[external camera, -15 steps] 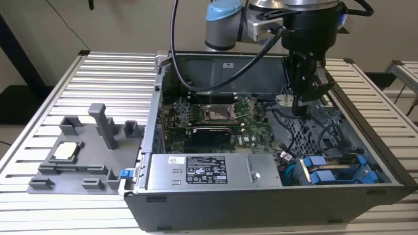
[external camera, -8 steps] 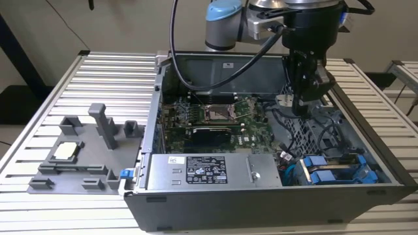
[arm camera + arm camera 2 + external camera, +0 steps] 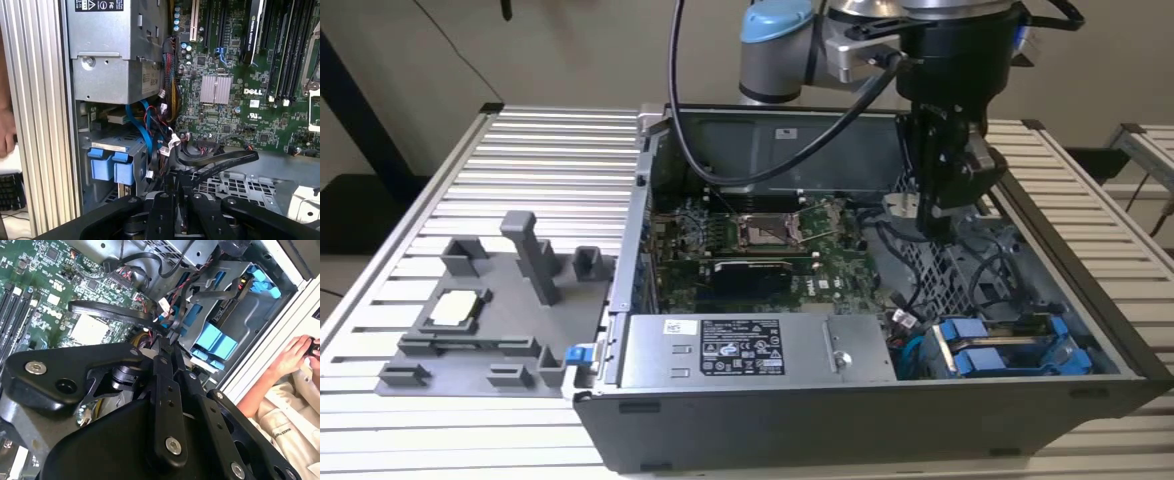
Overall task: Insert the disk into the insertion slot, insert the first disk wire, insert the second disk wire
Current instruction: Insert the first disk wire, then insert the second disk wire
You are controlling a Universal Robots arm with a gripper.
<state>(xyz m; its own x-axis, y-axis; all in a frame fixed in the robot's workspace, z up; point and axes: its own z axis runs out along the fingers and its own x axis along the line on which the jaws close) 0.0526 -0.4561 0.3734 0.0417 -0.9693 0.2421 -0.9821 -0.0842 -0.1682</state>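
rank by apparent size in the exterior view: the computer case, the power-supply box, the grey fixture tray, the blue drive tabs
1. computer case
2. grey fixture tray; nearly matches the next, so unsure
3. power-supply box
4. blue drive tabs, smallest

The open computer case (image 3: pixel 881 300) is seen from above and in front in the exterior view, at middling range, the arm entering from the far side. Both wrist views are taken close over the gripper (image 3: pixel 167 337) (image 3: pixel 172 182), looking down. The motherboard (image 3: pixel 45 285) (image 3: pixel 240 90) and blue carrier tabs (image 3: pixel 215 342) (image 3: pixel 111 167) are shared.
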